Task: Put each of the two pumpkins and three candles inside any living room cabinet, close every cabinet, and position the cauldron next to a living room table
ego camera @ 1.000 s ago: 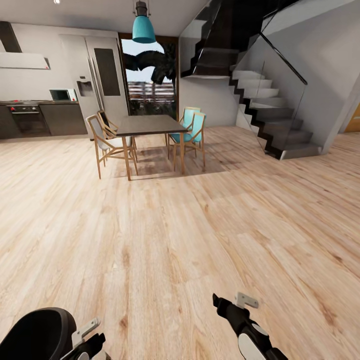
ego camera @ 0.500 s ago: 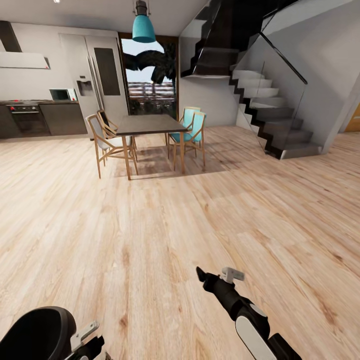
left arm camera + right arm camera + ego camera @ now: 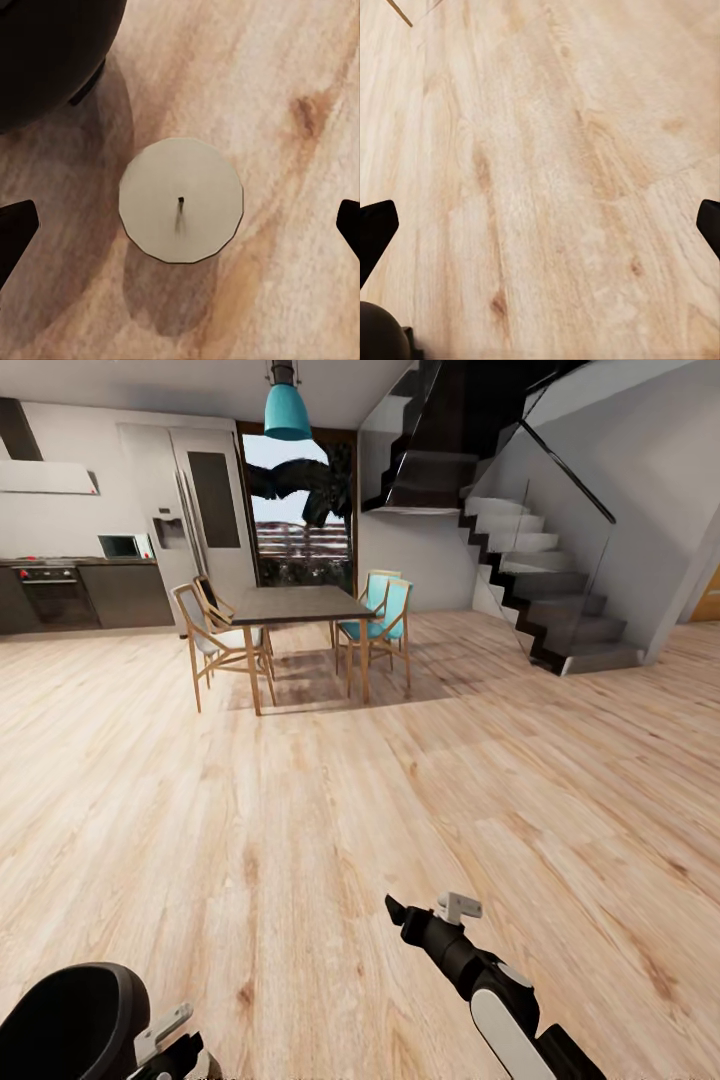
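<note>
Floor point(image 3: 330, 810): pale wood boards, wide and bare, running from the robot to the kitchen wall.
Stairs point(image 3: 545, 590): dark steps going up at the far right, with a glass side.
Dining table point(image 3: 295, 607): dark top on wood legs, standing far off on the floor, with chairs on both sides.
Lamp point(image 3: 287, 412): blue-green, hanging above the dining table.
Cauldron point(image 3: 70, 1020): big, round and black, sitting on the floor at the near left corner of the head view, just beside the left gripper.
Right gripper point(image 3: 540, 225): held out low over bare floor boards. Its jaws are spread wide apart and hold nothing.
Left gripper point(image 3: 180, 217): pointing straight down at the floor. Its jaws are spread wide, one on each side of the candle, not touching it.
Candle point(image 3: 181, 199): standing upright on the floor near the cauldron, its pale round top and tiny dark wick facing up.
</note>
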Controlling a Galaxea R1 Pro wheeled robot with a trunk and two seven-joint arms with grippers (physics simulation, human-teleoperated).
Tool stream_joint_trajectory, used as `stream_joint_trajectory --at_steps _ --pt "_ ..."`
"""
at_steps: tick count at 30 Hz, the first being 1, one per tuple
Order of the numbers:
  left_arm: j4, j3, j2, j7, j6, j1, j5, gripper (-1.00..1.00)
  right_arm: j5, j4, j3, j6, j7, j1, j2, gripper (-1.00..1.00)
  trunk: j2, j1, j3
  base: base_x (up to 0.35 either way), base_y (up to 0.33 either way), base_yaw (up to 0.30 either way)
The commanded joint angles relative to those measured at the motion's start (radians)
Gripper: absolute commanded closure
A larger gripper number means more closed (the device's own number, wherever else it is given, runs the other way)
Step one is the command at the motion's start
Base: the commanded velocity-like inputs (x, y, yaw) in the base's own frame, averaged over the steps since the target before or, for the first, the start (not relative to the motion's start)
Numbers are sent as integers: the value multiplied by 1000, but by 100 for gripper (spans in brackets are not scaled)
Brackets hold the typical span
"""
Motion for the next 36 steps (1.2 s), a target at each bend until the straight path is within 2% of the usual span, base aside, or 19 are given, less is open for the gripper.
stream_joint_trajectory --at_steps 1,4,9,13,17,21,36 --pt "-2 -5 4 8 3 0 5 -100 -7 -1 3 3 -8 -1 -1 -100 -8 4 -4 0 0 0" --pt "-8 2 6 9 4 0 6 -100 -7 -2 5 5 -8 -1 -1 -100 -29 15 -14 0 0 0" --pt "-31 83 5 9 10 0 7 -100 -7 -1 5 5 -8 -1 0 -100 -64 34 -29 0 0 0" --pt "-47 110 0 9 10 0 8 -100 -7 -1 6 4 -7 -1 1 -100 -85 46 -43 0 0 0" --pt "-52 119 -4 9 8 0 9 -100 -7 -1 6 4 -7 -1 1 -100 -85 47 -46 0 0 0" --pt "-54 119 -5 8 5 0 40 -100 -7 -2 6 4 -7 -1 1 -100 -85 47 -46 0 0 0" --pt "-82 119 1 8 5 -1 53 -100 -7 -3 6 4 -3 -1 1 -100 -89 54 -104 0 0 0"
